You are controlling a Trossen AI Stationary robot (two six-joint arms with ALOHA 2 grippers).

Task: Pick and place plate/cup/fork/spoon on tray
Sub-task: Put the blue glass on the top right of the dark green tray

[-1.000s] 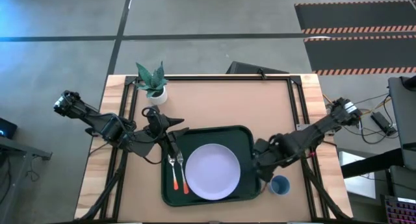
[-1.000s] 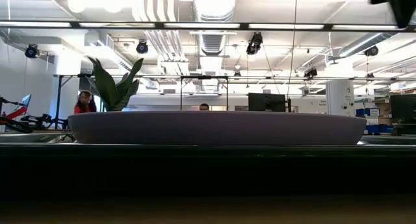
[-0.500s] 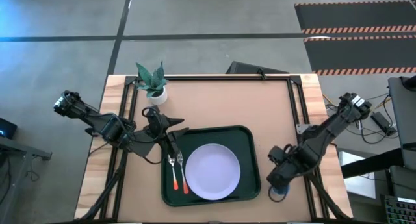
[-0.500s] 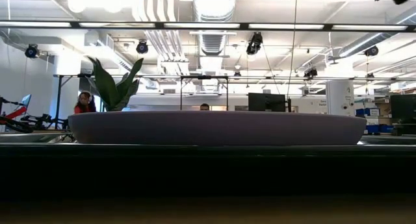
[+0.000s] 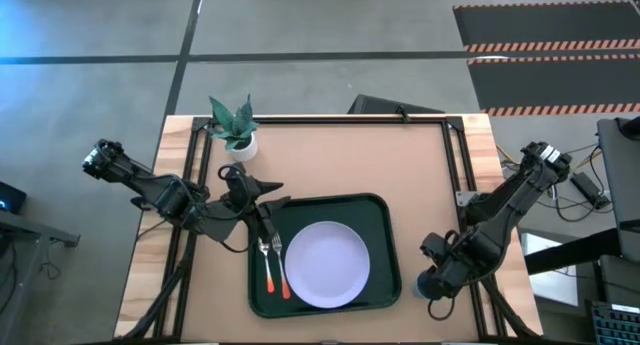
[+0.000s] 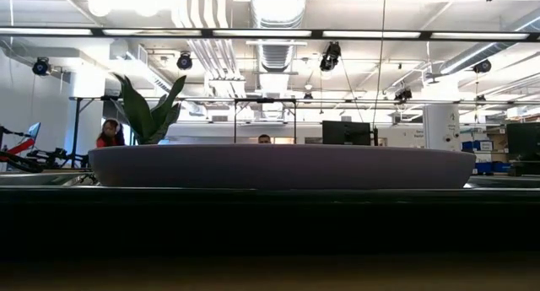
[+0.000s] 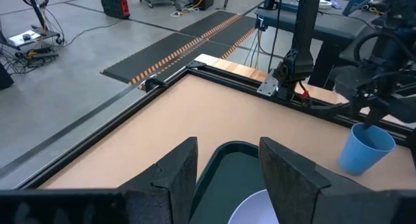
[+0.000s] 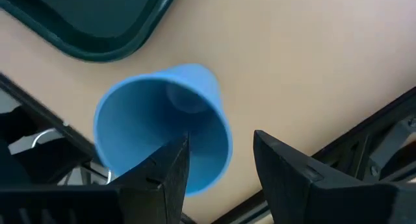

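Surface: wooden table (image 5: 330, 155) carries the tray (image 5: 383, 223), near centre; plate (image 5: 327, 264), fork (image 5: 280, 270) and spoon (image 5: 267, 268) already lie on it.
Cup: the cup (image 7: 366, 149) stands off the tray, just right of its near right corner.
Right gripper: right gripper (image 8: 216, 160) is spread, still above the cup, one finger either side of its rim.
Left gripper: left gripper (image 7: 227, 162) waits parted over the tray's far left.
Advice: pinch the wall squarely, lift straight, clear the raised rim.
Views: overhead hides the cup beneath the arm; both wrist views show it.
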